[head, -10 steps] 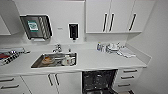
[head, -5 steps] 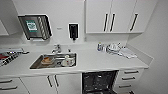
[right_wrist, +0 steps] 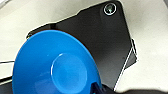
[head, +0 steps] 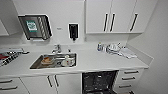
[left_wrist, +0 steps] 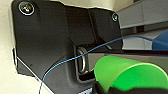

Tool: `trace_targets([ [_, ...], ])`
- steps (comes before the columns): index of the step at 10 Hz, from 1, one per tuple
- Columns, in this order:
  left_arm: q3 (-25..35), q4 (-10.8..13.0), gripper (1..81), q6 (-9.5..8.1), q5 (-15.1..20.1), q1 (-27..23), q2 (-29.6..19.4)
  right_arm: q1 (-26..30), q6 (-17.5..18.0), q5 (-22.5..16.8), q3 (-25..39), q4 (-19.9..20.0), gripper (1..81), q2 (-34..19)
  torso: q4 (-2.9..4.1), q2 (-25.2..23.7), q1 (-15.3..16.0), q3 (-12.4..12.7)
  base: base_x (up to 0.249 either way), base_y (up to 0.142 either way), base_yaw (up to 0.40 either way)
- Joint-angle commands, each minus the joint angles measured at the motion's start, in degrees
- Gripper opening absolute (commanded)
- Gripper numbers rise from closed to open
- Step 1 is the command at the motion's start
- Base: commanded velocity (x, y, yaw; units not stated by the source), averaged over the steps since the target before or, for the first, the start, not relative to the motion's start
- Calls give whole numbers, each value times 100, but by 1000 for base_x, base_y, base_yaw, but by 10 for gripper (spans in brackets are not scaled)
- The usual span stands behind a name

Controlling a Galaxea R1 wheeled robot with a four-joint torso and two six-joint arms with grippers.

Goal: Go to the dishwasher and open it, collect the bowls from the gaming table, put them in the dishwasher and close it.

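Standing open under the white tabletop (head: 100,62), the dark-racked under-counter dishwasher (head: 98,82) shows the opening step done. In the right wrist view a round, shallow, bright blue plastic bowl (right_wrist: 57,67) appears pinched at its rim by that gripper, and a bright green plastic bowl (left_wrist: 125,75) sits at the left one, though I cannot tell how its fingers stand. Judging from this, collecting is done; loading the racks and closing remain.

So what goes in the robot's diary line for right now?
facing: open dishwasher under counter | right wrist: blue bowl | left wrist: green bowl | sink: dishes
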Motion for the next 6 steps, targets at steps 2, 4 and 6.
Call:
trace_targets([
  [2,-14,-267,10,55,-819,-707,-444,217,21,-349,158,62,10,-180,0,0,3,-165,0,0,0],
  [4,-14,-400,10,55,-1304,-962,-655,208,21,-340,167,62,10,-206,0,0,3,-367,0,0,0],
  [6,4,-488,10,38,-1576,-1102,-795,217,39,-349,167,62,10,-206,0,0,3,-597,0,0,0],
])
